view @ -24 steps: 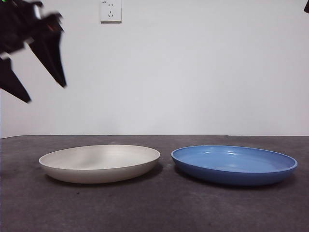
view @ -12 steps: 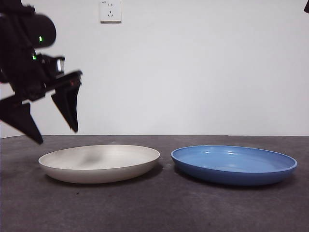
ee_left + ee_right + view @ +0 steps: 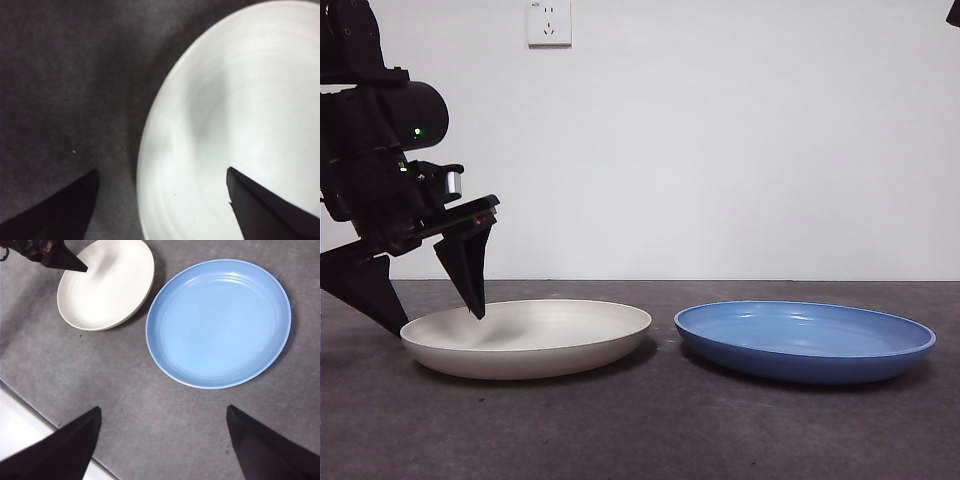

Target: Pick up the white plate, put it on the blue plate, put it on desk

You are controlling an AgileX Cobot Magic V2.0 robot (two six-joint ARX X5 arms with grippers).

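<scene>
— White plate (image 3: pixel 526 337) location?
— On the desk (image 3: pixel 650 430), its rim between your left gripper (image 3: pixel 430 305) jaws, spread wide; one tip over the bowl. Blue plate (image 3: pixel 805 340) beside it. Right gripper (image 3: pixel 162 440) parted, holding nothing.

White plate (image 3: pixel 235 125) cut off by left wrist frame, far rim out of shot. Left gripper (image 3: pixel 430 305) outer jaw tip hidden behind plate rim; contact unclear.

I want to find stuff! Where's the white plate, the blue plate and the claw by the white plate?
white plate (image 3: pixel 525 338): front view, on its inside.
blue plate (image 3: pixel 805 342): front view, on its inside.
left gripper (image 3: pixel 438 322): front view, between its open tips, at the white plate's rim.
</scene>
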